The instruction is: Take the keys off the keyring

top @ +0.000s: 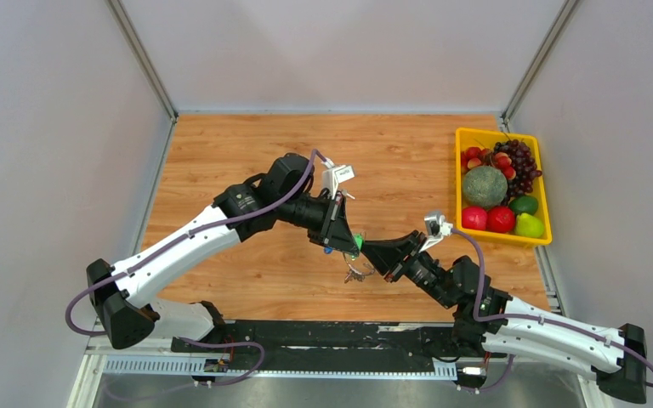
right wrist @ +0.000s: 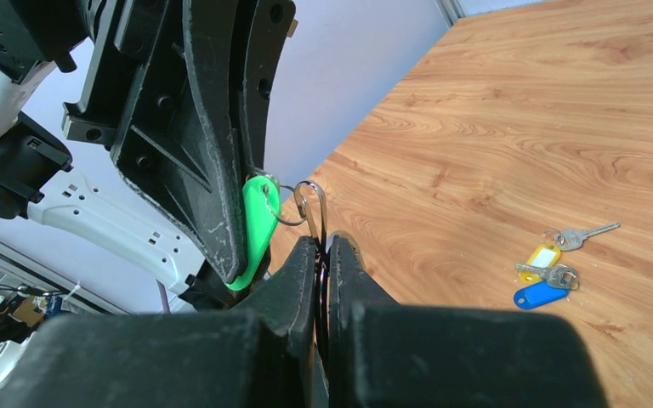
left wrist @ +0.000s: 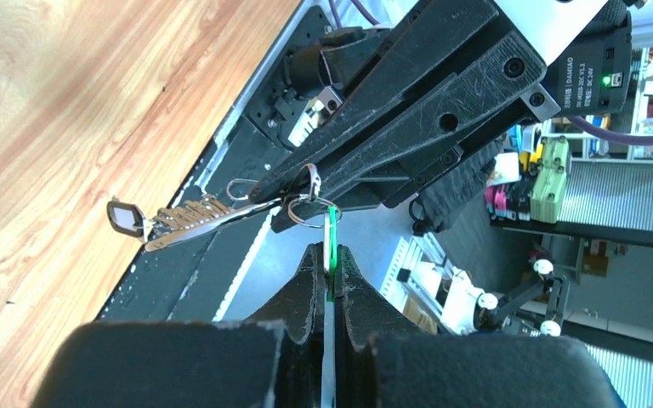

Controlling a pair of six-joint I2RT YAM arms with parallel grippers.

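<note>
Two tight pinches: my right gripper point(right wrist: 323, 246) holds the keyring point(right wrist: 321, 212) steady so my left gripper point(left wrist: 327, 259), just beside it, can pull off the green tag point(right wrist: 255, 225) it grips.

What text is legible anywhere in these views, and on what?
"DAMIAO": sideways on the right arm's black motor housing, left wrist view.
Smaller print beside it: too small to read.
White label on the left arm's wrist, top view: dark print, blurred.
Yellow key tag, blue key tag, green key tag: no text visible.
</note>
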